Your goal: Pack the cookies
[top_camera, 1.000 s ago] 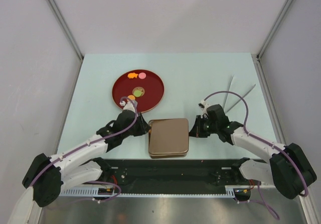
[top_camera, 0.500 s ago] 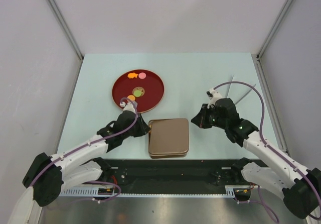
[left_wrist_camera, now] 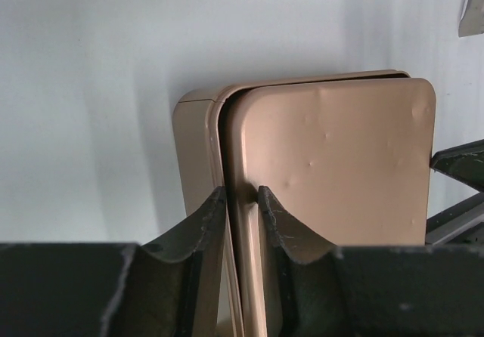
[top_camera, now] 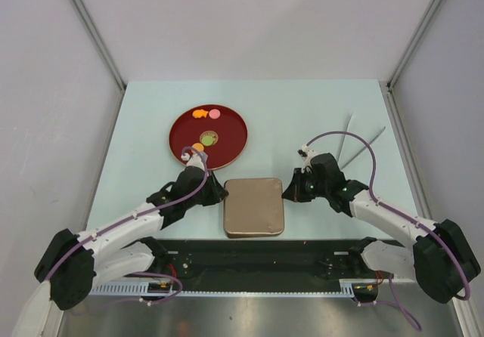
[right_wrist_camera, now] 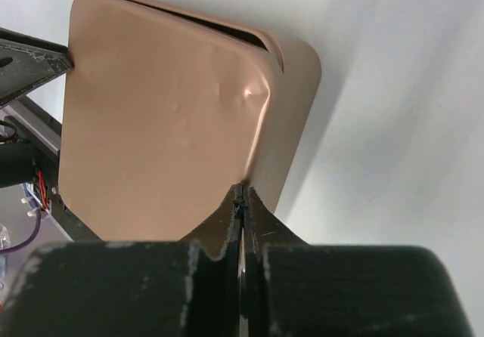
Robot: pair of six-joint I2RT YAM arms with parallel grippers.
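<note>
A plain bronze-tan tin (top_camera: 254, 207) lies on the pale mint tabletop (top_camera: 302, 110). The plate (top_camera: 233, 129) is deep red, and its cookies (top_camera: 200, 114) are orange, pink and green. The arms (top_camera: 128, 224) are white and black, with purple cables (top_camera: 340, 137).

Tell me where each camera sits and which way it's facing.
Top external: above and behind the bases, looking down on the table, red plate, tin; left arm and right arm show.
Left wrist: facing the tin's left edge; its jaws straddle the rim.
Right wrist: facing the tin's right edge; jaws shut.
All share the tin.
</note>
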